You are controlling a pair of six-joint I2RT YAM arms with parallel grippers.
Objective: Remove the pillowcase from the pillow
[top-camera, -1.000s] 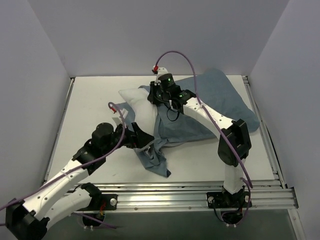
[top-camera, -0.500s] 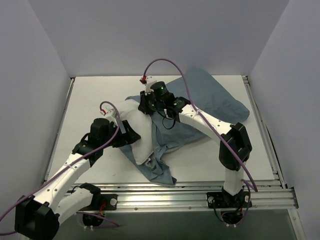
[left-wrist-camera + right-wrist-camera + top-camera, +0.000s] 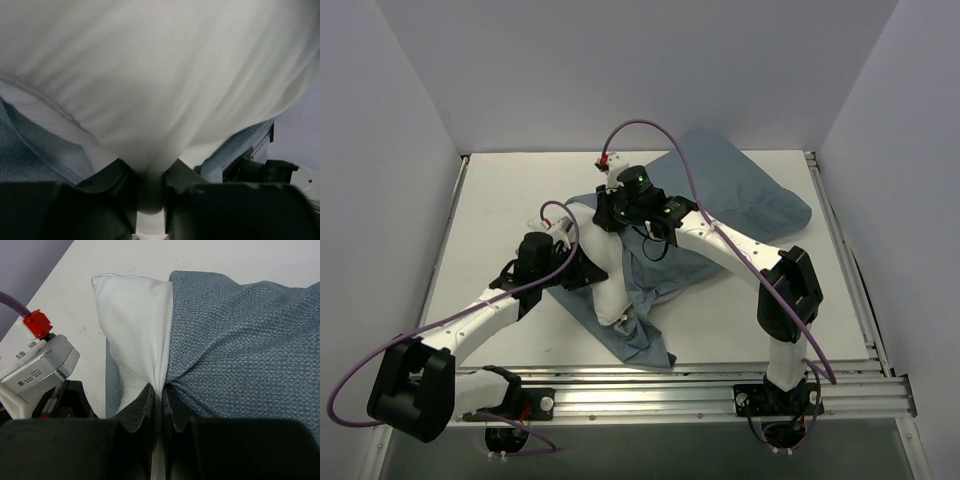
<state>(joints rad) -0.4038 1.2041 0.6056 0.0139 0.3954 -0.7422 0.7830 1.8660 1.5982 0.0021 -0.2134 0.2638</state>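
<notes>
Closest to the arm bases, a loose bunched end of the pillowcase (image 3: 642, 340) is spread on the table (image 3: 490, 210), plain dusty-blue side up. Just behind it the pillow (image 3: 607, 278) can be seen poking out of the cover, with a good stretch of white bared on the left side.

The left gripper (image 3: 149, 171) is clamped tight on a fold of that white cloth. On the left wrist view the fabric is pulled down into a narrow neck between the two dark fingers, with bits of blue cover showing low on either side.

Further back, the right gripper (image 3: 157, 392) is pressed nearly closed right where white and blue meet. White cloth is drawn straight into the gap, and the pillowcase edge is gathered to the same spot, with creases fanning out from it. Whether the blue is actually caught too can't really be told. A bare white corner of the pillow is left sticking out past that pinch.

The rest of the pillowcase is laid out toward the far right corner of the table.
</notes>
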